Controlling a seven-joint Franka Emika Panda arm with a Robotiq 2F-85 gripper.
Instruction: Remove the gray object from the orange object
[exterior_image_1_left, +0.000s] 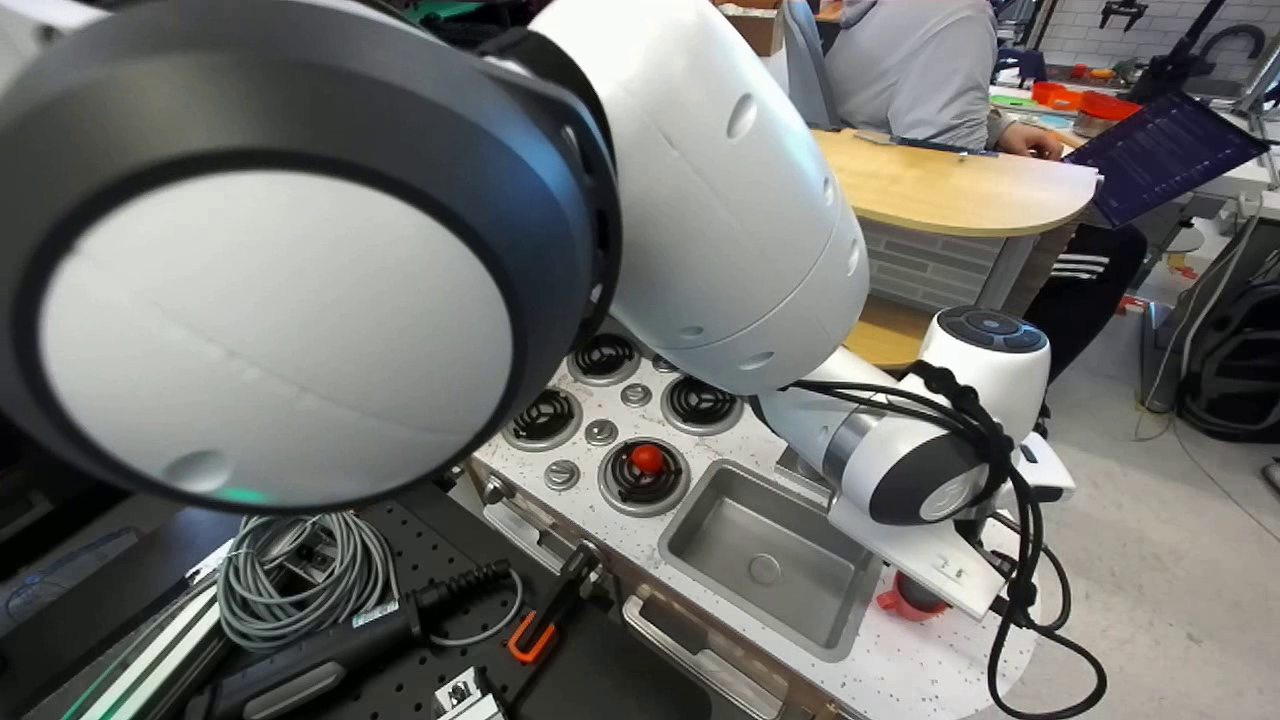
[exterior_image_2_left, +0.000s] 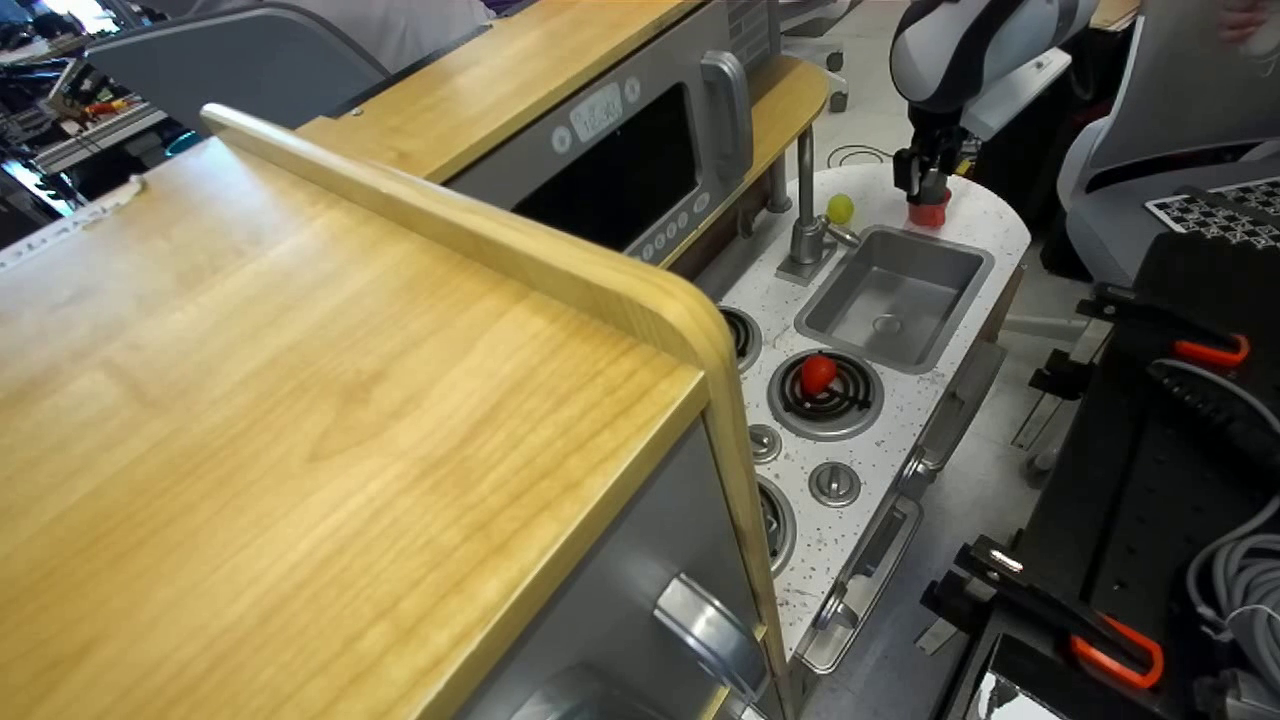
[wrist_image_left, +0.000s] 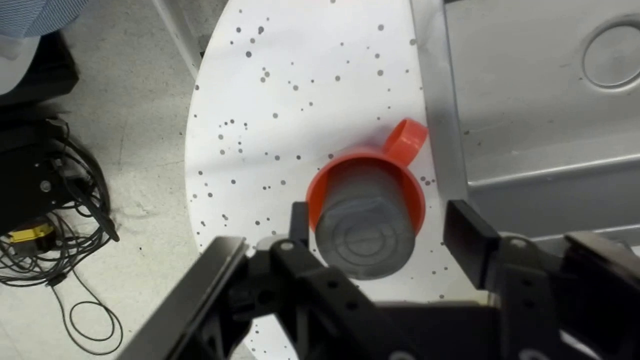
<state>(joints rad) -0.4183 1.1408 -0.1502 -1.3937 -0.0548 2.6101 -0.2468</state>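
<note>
Wrist view: the black two-fingered claw (wrist_image_left: 377, 231) is spread wide, one finger on each side of a dark gray cylinder (wrist_image_left: 367, 215), with a gap visible at either side; it has hold of nothing. The cylinder sits inside an orange-red round cup with a loop handle (wrist_image_left: 416, 197), its ringed end facing the camera and rising past the cup's rim. Whether it stands upright or tilted cannot be determined. The cup rests on a white, gray-speckled counter (wrist_image_left: 280, 130), just beside a gray rectangular sink (wrist_image_left: 440, 100), its handle close to the sink's edge.

In an exterior view, the claw points down over the cup, and a yellow-green ball (exterior_image_2_left: 840, 208) lies near a gray faucet (exterior_image_2_left: 806, 185) beside the sink. In both exterior views, a red rounded object (exterior_image_2_left: 818, 374) rests on a black coil burner with a silver ring (exterior_image_2_left: 826, 430), well apart from the cup.
</note>
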